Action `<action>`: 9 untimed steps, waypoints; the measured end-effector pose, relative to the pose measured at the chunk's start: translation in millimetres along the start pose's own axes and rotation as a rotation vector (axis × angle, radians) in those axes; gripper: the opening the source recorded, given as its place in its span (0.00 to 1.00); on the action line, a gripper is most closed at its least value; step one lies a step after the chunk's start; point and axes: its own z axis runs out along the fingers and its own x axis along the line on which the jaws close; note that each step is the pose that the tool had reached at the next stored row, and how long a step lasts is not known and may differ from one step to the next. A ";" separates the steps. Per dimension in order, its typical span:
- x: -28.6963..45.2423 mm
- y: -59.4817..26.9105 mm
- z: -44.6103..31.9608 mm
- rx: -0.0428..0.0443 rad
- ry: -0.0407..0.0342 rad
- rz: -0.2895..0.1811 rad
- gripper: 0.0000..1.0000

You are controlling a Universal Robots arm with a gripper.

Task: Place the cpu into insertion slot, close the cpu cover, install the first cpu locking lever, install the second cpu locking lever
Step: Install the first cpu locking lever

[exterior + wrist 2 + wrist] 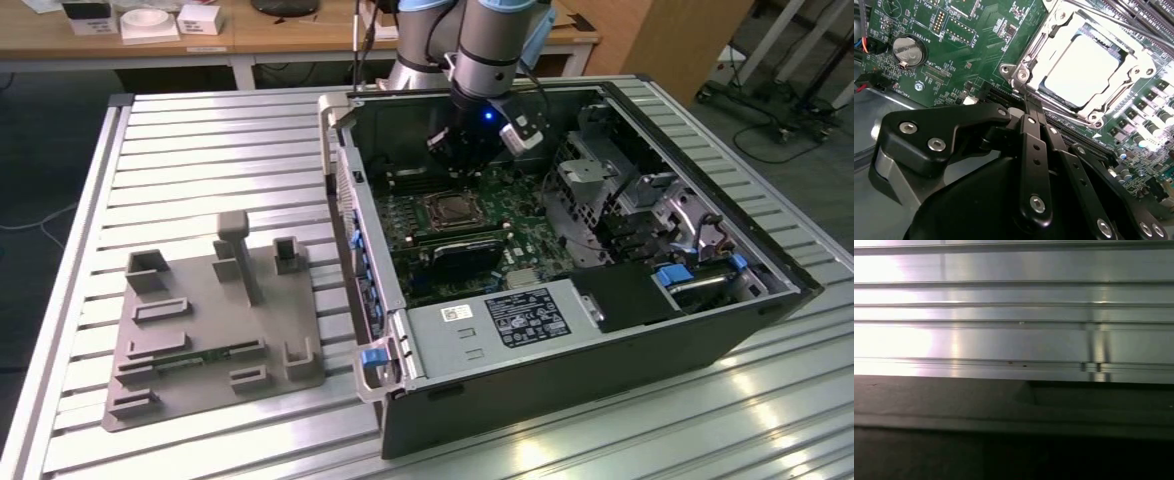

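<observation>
Inside the computer case [561, 350], mid-way across the motherboard [979, 45], the insertion slot [1093, 119] carries the cpu cover [1041, 47], lowered over the seated cpu [1081, 67]. Gripper [1029, 102], fingers drawn together, stands at the slot's corner; whether either locking lever is latched cannot be confirmed — judged outstanding.

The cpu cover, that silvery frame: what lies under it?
The cpu sits under the cpu cover, its pale metal top showing through the square cut-out. Whatever lies beneath the chip is hidden.
</observation>
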 end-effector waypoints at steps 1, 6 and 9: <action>0.0 -0.1 0.0 0.0040 0.0002 0.000 0.10; -0.2 -0.1 0.1 0.0097 0.0005 0.000 0.10; -0.4 -0.1 0.7 0.0102 0.0004 0.000 0.10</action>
